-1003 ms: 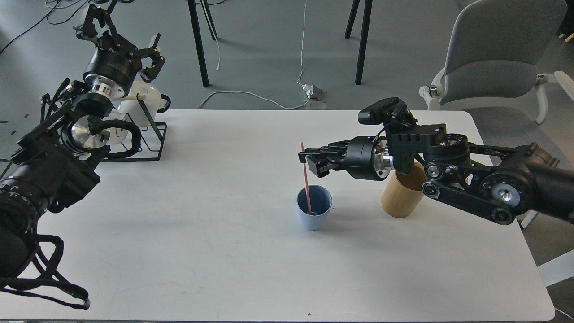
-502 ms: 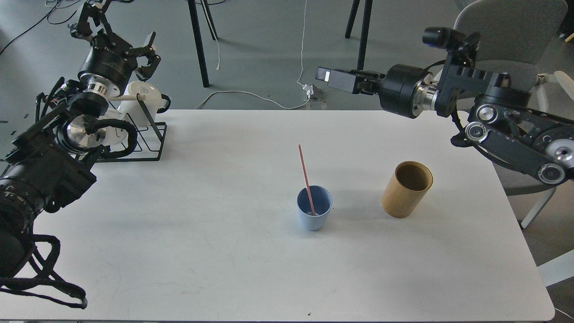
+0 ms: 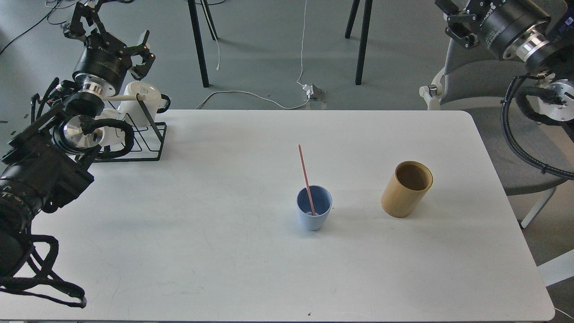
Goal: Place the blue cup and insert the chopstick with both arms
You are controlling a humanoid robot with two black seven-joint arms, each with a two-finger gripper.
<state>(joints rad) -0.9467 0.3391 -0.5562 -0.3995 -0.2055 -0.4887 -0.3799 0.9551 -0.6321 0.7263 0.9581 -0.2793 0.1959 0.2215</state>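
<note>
The blue cup [image 3: 313, 218] stands upright on the white table [image 3: 215, 251], right of centre. One pink chopstick [image 3: 306, 174] stands inside it and leans up and to the left over the rim. My left gripper [image 3: 113, 30] is raised at the far left, above the wire rack, open and empty. My right gripper [image 3: 454, 17] is up at the top right corner, far from the cup. Its fingers are partly cut off by the view's edge, so its state does not show.
A tan wooden cylinder [image 3: 406, 192] stands upright to the right of the cup. A black wire rack [image 3: 142, 146] with white mugs [image 3: 144, 97] sits at the back left. A grey chair [image 3: 489, 85] stands beyond the table's right end.
My right gripper has let go of the chopstick and drawn back up and to the right, away from the cup. The chopstick now leans in the cup. The left arm has shifted slightly.
</note>
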